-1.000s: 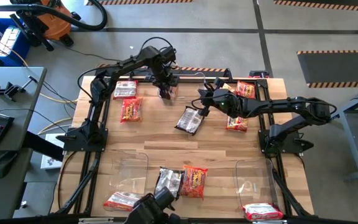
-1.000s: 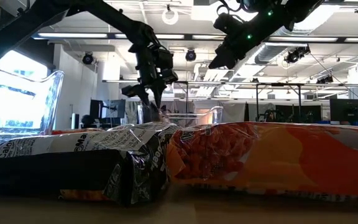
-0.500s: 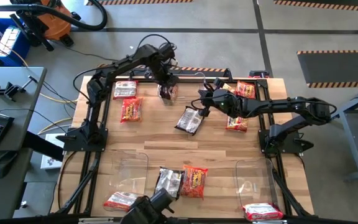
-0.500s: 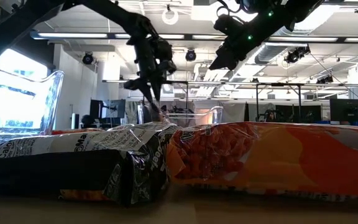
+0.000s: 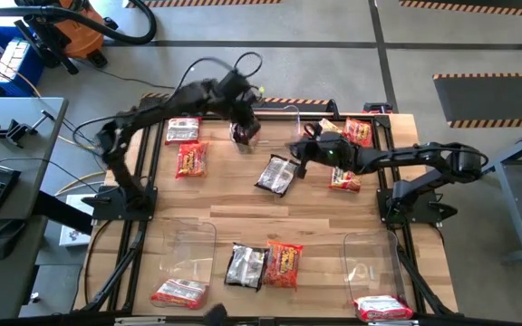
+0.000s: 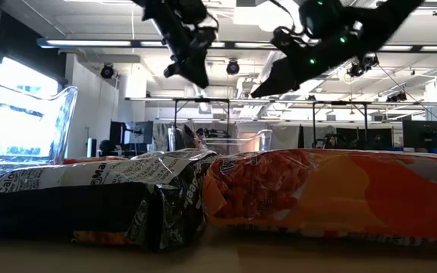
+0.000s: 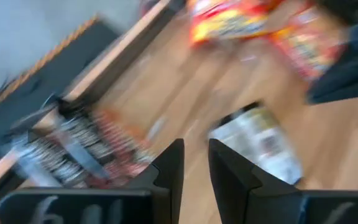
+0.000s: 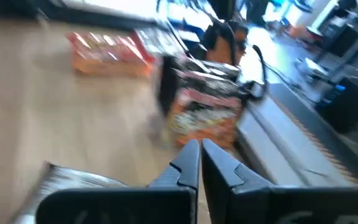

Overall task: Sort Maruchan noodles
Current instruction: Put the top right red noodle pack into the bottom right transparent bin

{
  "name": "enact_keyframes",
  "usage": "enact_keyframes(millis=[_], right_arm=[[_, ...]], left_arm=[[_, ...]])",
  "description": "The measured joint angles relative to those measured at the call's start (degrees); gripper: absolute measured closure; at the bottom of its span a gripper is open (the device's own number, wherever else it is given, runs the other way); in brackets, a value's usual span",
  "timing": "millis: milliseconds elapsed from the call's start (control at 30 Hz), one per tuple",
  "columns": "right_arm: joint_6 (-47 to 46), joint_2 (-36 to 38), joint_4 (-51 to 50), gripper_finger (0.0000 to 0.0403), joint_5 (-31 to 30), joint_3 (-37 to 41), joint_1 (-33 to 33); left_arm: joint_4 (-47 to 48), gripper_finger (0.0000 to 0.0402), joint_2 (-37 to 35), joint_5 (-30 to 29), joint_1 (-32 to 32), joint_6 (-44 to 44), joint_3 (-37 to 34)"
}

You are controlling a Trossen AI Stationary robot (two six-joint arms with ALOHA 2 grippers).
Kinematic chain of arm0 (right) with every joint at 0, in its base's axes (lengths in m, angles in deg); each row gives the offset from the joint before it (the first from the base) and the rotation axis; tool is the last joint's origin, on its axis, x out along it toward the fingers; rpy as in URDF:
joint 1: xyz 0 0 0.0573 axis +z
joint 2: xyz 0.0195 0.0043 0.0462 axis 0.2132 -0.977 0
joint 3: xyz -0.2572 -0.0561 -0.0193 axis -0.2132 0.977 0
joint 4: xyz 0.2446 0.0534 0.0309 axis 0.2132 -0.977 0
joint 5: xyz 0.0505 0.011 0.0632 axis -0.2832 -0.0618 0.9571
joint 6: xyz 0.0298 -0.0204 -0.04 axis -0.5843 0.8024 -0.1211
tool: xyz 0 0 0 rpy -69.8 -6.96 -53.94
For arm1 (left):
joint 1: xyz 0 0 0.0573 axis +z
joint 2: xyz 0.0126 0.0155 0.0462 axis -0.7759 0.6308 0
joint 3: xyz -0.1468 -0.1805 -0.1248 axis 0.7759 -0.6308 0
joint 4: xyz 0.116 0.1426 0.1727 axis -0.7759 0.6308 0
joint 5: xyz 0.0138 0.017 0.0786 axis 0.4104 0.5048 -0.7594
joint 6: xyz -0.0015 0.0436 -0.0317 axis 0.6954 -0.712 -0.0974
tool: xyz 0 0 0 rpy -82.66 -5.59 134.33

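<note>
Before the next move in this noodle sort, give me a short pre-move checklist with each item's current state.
1. Left gripper empty: ok; nothing shows between its slightly parted fingers in the left wrist view.
2. Right gripper empty: ok; fingers nearly together, nothing between them.
3. Black-silver packet at table centre free to pick: ok; it lies flat, apart from other packets.
4. Packet under the left gripper resting flat on the table: cannot tell; the arm covers part of it.
5. Clear bins ready to receive: ok; both near-edge bins hold a red packet.
6. Arms apart from each other: ok in the high view.
</note>
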Motion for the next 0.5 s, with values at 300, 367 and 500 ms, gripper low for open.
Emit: enact_keyframes(millis=[300,367,500], right_arm=[[-8.5,2.4,16.1,0.0403,2.0,11.9,0.0],[-10.0,4.8,11.7,0.0403,1.3,12.1,0.0],[-13.0,10.9,-8.4,0.0399,-3.7,8.1,0.0]], left_arm=[[-46.8,0.0365,-19.2,3.2,-9.0,1.5,-37.3],[-58.2,0.0371,-21.7,2.8,-11.0,1.7,-44.2],[-78.6,0.0382,-24.5,0.7,-13.8,1.2,-55.3]])
